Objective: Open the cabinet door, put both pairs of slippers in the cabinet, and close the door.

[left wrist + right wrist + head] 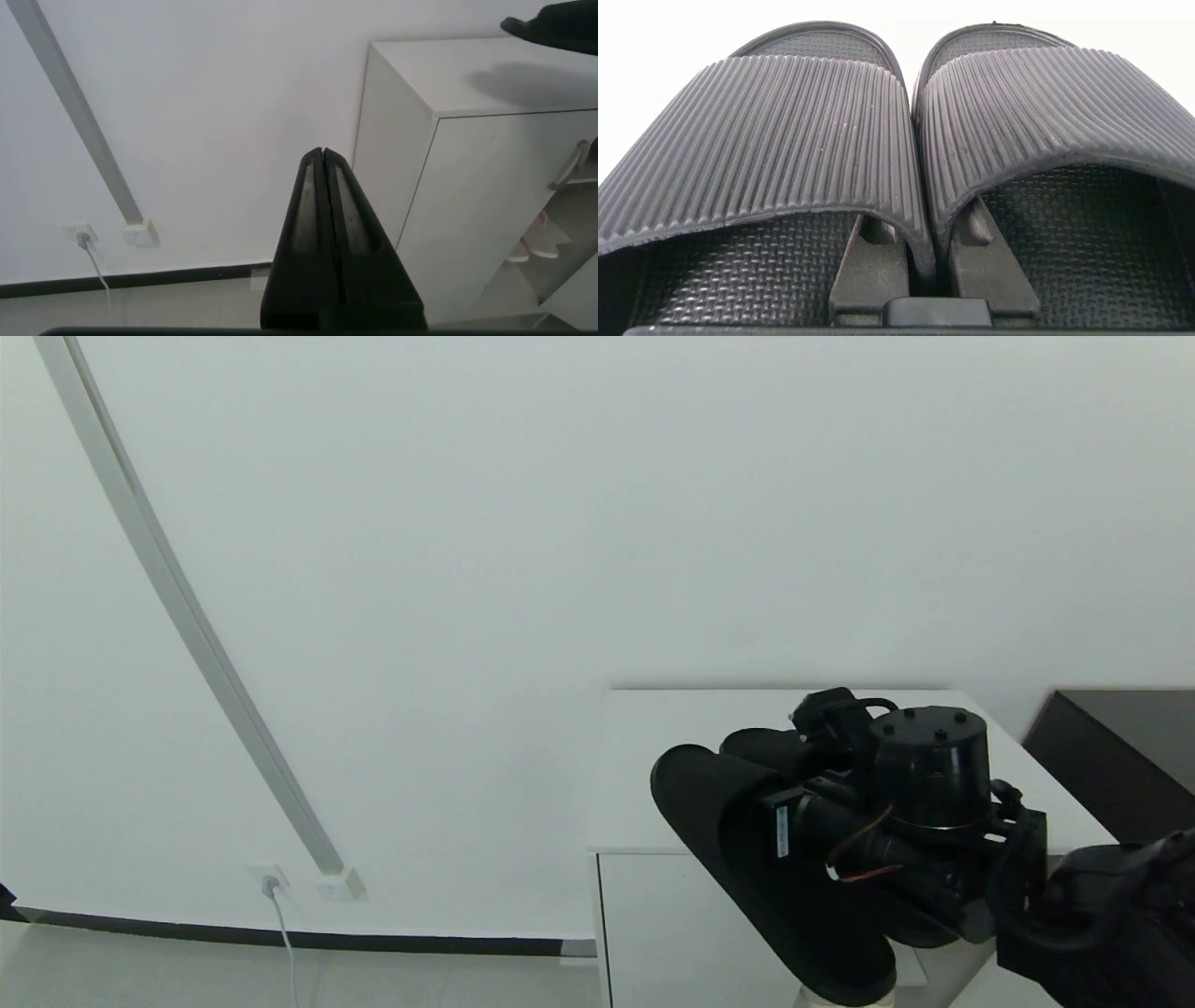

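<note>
A plain white wall (560, 523) stands behind everything, with a grey trunking strip (187, 607) slanting down it. The white cabinet (691, 728) stands against the wall at the robot's right. In the left wrist view its door handle (570, 163) shows, and a pair of pale slippers (545, 238) sits on a shelf inside the opening low down. A dark piece of furniture (1120, 747) stands just beyond the cabinet. The pair of black slippers (738, 821) hangs in the air over the cabinet's top near its front edge, soles side by side. The right pincer (924, 252) is clenched on them, one of its fingers (868, 271) under each ribbed strap, pressing the inner walls together. The left pincer (322, 163) is clenched on nothing, its fingers meeting in a narrow wedge, well apart from the cabinet. A wall socket (269, 877) with a pale cable sits low near the strip's foot
</note>
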Motion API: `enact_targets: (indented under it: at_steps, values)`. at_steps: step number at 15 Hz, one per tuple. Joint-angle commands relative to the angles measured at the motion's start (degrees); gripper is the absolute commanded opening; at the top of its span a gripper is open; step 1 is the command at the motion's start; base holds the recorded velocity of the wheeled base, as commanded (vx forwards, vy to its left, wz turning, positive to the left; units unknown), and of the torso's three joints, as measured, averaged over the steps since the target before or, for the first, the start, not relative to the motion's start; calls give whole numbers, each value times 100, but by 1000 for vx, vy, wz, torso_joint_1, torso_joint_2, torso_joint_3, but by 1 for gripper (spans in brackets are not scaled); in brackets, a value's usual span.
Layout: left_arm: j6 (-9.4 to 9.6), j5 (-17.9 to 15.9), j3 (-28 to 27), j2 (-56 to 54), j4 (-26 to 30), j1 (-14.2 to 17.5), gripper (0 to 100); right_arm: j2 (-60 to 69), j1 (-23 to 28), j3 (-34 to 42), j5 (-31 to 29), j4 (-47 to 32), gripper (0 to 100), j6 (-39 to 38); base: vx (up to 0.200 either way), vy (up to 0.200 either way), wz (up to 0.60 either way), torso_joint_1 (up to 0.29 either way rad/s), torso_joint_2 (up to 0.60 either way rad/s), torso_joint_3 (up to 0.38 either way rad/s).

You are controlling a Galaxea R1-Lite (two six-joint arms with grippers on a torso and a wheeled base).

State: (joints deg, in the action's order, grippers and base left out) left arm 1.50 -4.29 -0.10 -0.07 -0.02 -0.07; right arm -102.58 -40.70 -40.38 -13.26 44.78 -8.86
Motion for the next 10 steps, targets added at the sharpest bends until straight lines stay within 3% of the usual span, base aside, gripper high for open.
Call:
enact_targets:
  at_steps: [1, 9, 10]
  values:
    - [52, 7, 1, 7, -6, -1, 0, 388, -87, 232, 8, 5, 0, -1, 0, 0, 0, 0, 0, 0]
    - [8, -2, 1, 7, 2, -1, 0, 300, -289, 372, -1, 22, 0, -19, 0, 0, 0, 0, 0, 0]
    - [8, -2, 1, 7, 2, -1, 0, 309, -289, 381, -1, 31, 0, -19, -200, 0, 0, 7, 2, -2]
